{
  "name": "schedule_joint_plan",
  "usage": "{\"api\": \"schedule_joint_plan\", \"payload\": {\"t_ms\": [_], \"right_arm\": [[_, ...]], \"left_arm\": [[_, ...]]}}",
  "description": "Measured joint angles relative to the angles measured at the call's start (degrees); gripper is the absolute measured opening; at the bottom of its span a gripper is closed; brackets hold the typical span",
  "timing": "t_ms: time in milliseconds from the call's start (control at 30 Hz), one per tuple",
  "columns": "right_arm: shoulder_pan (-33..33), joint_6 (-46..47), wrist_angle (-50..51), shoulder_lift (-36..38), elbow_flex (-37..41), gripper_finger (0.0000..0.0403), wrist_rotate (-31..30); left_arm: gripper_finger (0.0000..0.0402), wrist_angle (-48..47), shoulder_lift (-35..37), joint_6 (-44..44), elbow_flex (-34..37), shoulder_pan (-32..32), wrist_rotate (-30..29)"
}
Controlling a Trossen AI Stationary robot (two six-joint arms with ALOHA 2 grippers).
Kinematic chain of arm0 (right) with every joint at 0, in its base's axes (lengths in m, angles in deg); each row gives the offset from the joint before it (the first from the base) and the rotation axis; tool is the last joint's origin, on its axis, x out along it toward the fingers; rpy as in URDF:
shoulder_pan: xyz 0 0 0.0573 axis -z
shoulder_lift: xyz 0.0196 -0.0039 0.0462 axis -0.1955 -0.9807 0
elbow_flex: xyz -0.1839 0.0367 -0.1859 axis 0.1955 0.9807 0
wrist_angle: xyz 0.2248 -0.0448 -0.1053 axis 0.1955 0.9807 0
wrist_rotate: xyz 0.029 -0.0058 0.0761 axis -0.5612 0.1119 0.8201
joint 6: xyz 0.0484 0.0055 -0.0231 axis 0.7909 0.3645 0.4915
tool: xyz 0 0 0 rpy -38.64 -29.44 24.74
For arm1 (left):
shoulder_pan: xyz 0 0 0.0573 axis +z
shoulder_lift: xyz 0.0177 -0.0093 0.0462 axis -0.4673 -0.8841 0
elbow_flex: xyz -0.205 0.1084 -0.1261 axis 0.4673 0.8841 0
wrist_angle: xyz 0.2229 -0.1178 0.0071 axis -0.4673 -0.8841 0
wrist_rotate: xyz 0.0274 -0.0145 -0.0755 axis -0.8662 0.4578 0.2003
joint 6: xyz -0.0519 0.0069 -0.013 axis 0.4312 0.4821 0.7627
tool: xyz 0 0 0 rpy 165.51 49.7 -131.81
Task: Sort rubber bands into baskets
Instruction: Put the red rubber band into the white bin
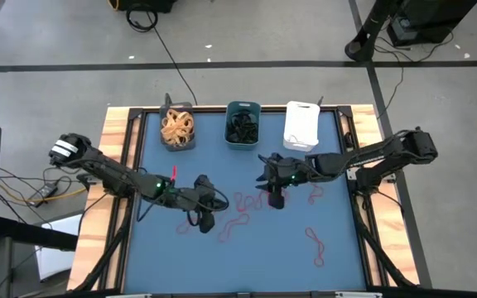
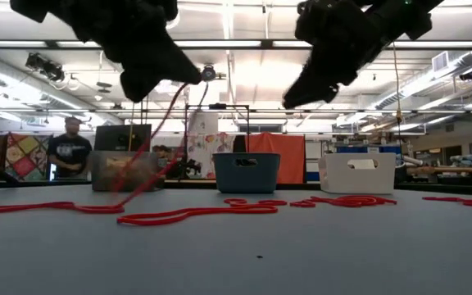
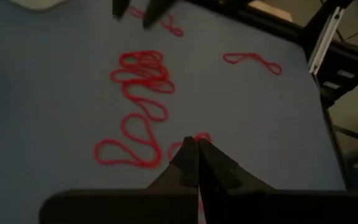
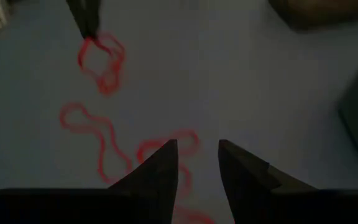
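Dark jointed arms [image 1: 114, 175], pointed black fingers [image 4: 160, 171]

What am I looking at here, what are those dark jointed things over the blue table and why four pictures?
They are two robot arms, each ending in a two-finger pincer. One picture looks down from above, one looks level across the table, and two come from cameras on the wrists. At the table's back edge stand three baskets: a grey one with tan rubber bands, a teal one with black ones, and a white one. Red rubber bands lie loose on the blue mat. The left pincer is shut on a red band; the right pincer hangs open above others.
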Motion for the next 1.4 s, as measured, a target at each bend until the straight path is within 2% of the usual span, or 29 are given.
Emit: {"api": "schedule_joint_plan", "payload": {"t_ms": [200,300,533,667,833,933,1100,1233,1400], "right_arm": [[-2.0,-1.3,-18.7,-7.1,0.0,0.0150,2.0],[-2.6,-2.2,-24.8,-10.3,0.0,0.0168,2.1],[-2.8,-2.1,-31.1,-15.3,0.0,0.0222,5.0],[-2.8,-1.1,-33.6,-17.2,0.0,0.0229,6.0],[-2.7,-0.5,-35.6,-17.8,0.0,0.0183,4.4],[-2.7,-1.4,-36.8,-17.9,0.0,0.0132,2.9],[-2.7,-2.5,-36.9,-17.8,0.0,0.0021,2.8],[-2.7,-2.2,-35.4,-17.7,0.0,0.0010,2.3],[-2.7,-2.7,-28.6,-15.0,0.0,0.0005,-1.8]], "left_arm": [[0.0001,1.4,0.0,-2.5,-0.5,1.0,-4.2],[0.0001,2.6,0.0,-3.7,-0.5,1.7,-5.2],[0.0001,3.2,-0.1,-5.3,-0.5,3.1,-5.6],[0.0001,3.1,-0.1,-5.5,-0.5,3.8,-5.7],[0.0001,3.7,-0.1,-6.6,-0.5,4.2,-5.8],[0.0001,4.8,-0.1,-6.9,-0.5,4.2,-5.8],[0.0001,4.8,-0.1,-6.9,-0.5,4.2,-5.9],[0.0012,5.5,-0.3,-6.9,-0.5,3.9,-5.7],[0.0066,4.9,-0.4,-6.7,-0.4,3.7,-5.7]]}}
